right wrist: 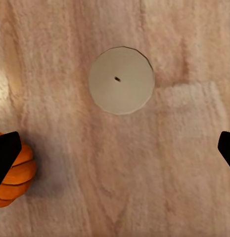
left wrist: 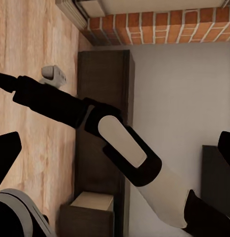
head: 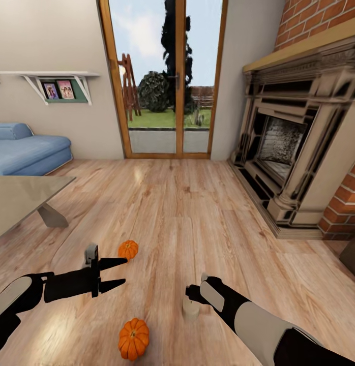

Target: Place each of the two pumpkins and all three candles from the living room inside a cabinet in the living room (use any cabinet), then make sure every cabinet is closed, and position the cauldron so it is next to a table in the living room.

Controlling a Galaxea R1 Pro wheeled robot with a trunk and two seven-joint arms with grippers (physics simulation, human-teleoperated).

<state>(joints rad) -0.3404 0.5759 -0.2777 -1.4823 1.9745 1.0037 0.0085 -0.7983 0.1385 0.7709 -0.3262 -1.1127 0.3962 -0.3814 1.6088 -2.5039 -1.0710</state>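
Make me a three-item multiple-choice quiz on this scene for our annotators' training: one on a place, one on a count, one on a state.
1. Where does the candle stand?
A. On the glass table
B. On the wood floor under the right gripper
C. On the wall shelf

2. How many pumpkins lie on the floor in the head view?
A. One
B. Two
C. Three

3. How do the left gripper's jaws stand?
A. Spread apart with nothing between them
C. Shut on a pumpkin
B. Shut on a candle

Answers:
1 B: the right gripper hangs right above the candle, and the right wrist view looks straight down on its top and wick, with bare floor all round it.
2 B: the far pumpkin and the near pumpkin.
3 A: the left gripper shows two parted black tips beside the far pumpkin, holding nothing.
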